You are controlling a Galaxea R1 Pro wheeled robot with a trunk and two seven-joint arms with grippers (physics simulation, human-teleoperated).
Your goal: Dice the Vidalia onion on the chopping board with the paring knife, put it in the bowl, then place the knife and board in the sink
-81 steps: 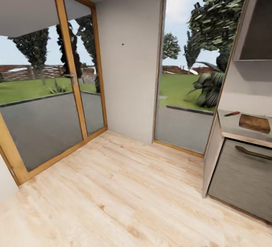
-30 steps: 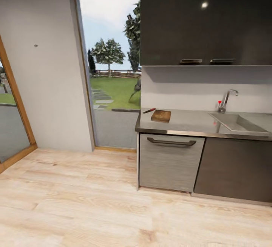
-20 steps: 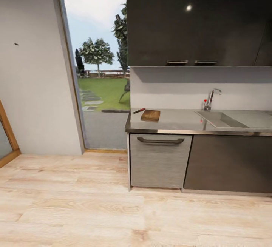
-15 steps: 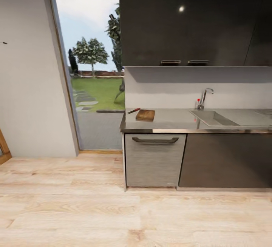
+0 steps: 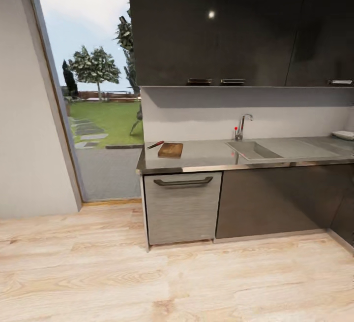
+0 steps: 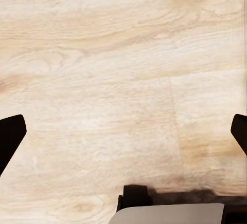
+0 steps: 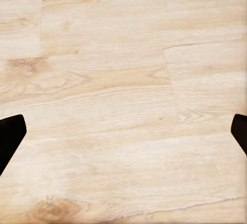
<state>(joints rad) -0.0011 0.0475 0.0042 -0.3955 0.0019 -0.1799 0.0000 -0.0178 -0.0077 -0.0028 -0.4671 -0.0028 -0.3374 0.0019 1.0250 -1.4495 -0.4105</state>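
Nearest, both claws hang over pale wood-plank flooring. The left gripper (image 6: 123,131) has its dark fingertips (image 6: 10,136) spread wide to the edges of its wrist view, with nothing between them but the floor (image 6: 123,70). The right gripper (image 7: 123,131) is spread just as wide, empty, over the same light, knotted grain.

Farther off, in the head view, the planks run up to a run of cabinets: a brushed grey drawer front (image 5: 181,209) with a dark bar handle, then smooth dark doors beside it. On top lies the glossy grey countertop (image 5: 206,154) with a thin bright edge. Near its left end rests the brown rectangular chopping board (image 5: 170,149), and just beside the board's far left corner lies the slim red-handled paring knife (image 5: 155,144). Further right sits the steel sink (image 5: 253,150) with its angular tap (image 5: 243,125); its inside can be partly seen. At the far right edge sits the white bowl (image 5: 344,135). Behind stand dark glossy wall cupboards and a tall window.
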